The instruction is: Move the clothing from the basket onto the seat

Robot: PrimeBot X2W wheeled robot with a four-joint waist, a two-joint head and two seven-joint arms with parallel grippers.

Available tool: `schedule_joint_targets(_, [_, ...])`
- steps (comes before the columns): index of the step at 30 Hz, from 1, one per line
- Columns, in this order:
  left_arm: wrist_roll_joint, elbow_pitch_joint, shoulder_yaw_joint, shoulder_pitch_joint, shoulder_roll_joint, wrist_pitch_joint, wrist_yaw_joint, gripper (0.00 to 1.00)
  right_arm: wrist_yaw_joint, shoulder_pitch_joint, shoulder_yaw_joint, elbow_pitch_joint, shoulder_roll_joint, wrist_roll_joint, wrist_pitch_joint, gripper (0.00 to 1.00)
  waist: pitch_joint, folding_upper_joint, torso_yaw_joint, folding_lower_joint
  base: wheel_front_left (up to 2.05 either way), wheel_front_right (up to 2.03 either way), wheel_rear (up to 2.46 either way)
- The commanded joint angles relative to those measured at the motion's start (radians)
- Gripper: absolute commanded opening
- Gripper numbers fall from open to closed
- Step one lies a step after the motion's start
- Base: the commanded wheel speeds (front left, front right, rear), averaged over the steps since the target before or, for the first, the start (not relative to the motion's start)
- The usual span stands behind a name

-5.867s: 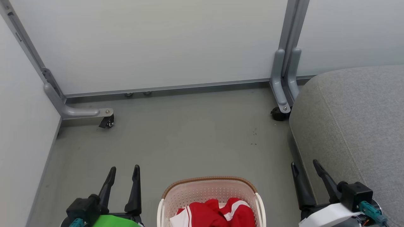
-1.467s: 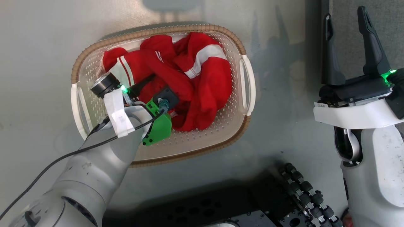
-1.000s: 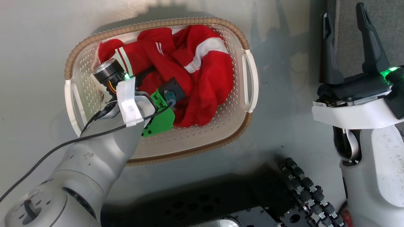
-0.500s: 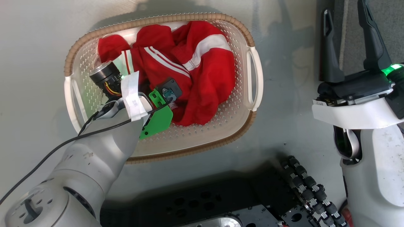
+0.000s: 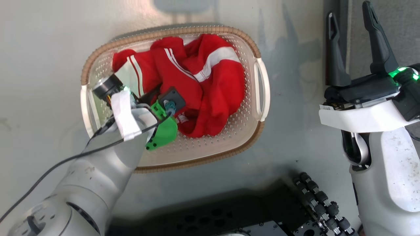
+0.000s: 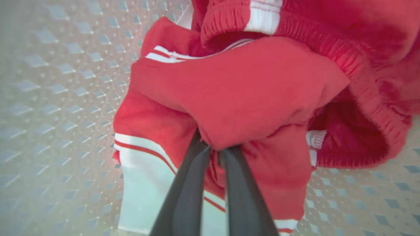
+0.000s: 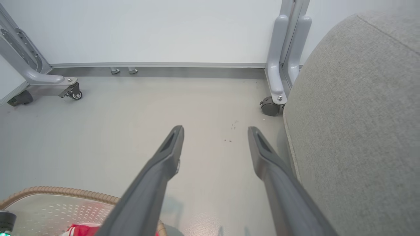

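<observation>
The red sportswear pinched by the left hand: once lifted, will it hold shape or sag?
Probably sags: the red sportswear bunches into soft folds where the left hand pinches it. Likely light, being thin fabric. It lies tangled in the basket, so another piece may drag along.

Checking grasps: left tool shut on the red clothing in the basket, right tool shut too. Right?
No: the right tool is open, as the right wrist view shows. The left tool is shut on the clothing in the basket.
</observation>
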Motion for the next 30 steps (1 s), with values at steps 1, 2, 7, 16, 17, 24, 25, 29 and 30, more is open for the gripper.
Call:
schedule_joint_targets(1, [-0.015,-0.002,0.008,0.023,0.006,-0.022,0.006,0.0,-0.001,0.001,0.001,0.007,-0.002,0.004,-0.004,1.0,-0.053,0.0,-0.001,0.0,0.0,0.0,0.0])
schedule_joint_targets(2, [-0.027,-0.007,0.017,0.033,0.006,-0.039,0.011,0.0,-0.001,0.005,0.001,0.012,-0.002,0.006,-0.004,1.0,-0.07,0.0,-0.001,0.0,0.0,0.0,0.0])
schedule_joint_targets(7, [-0.076,-0.062,0.06,0.094,0.004,-0.075,0.025,0.0,-0.001,0.031,-0.004,0.029,-0.001,0.011,-0.004,1.0,-0.152,0.0,0.005,0.0,0.0,0.0,0.0])
schedule_joint_targets(16, [-0.103,-0.435,0.185,0.297,0.055,-0.075,0.055,0.0,-0.001,0.118,-0.016,0.072,-0.002,-0.003,-0.004,1.0,-0.367,0.0,0.039,0.0,0.0,0.0,0.0])
schedule_joint_targets(17, [-0.101,-0.467,0.199,0.32,0.06,-0.075,0.056,0.0,-0.001,0.129,-0.017,0.077,-0.002,-0.003,-0.004,1.0,-0.39,0.0,0.043,0.0,0.0,0.0,0.0])
schedule_joint_targets(24, [-0.071,-0.671,0.326,0.511,0.06,-0.075,0.041,0.0,-0.001,0.222,-0.021,0.112,-0.017,-0.01,-0.004,1.0,-0.579,0.0,0.078,0.0,0.0,0.0,0.0])
schedule_joint_targets(25, [-0.066,-0.692,0.341,0.533,0.058,-0.075,0.039,0.0,-0.001,0.233,-0.022,0.116,-0.019,-0.009,-0.004,1.0,-0.602,0.0,0.083,0.0,0.0,0.0,0.0])
schedule_joint_targets(29, [-0.06,-0.777,0.424,0.634,0.045,-0.075,0.031,0.0,-0.001,0.283,-0.018,0.136,-0.02,-0.002,-0.004,1.0,-0.703,0.0,0.096,0.0,0.0,0.0,0.0])
schedule_joint_targets(30, [-0.063,-0.798,0.449,0.663,0.04,-0.076,0.027,0.0,-0.001,0.297,-0.013,0.141,-0.019,-0.001,-0.004,1.0,-0.729,0.0,0.098,0.0,0.0,0.0,0.0])
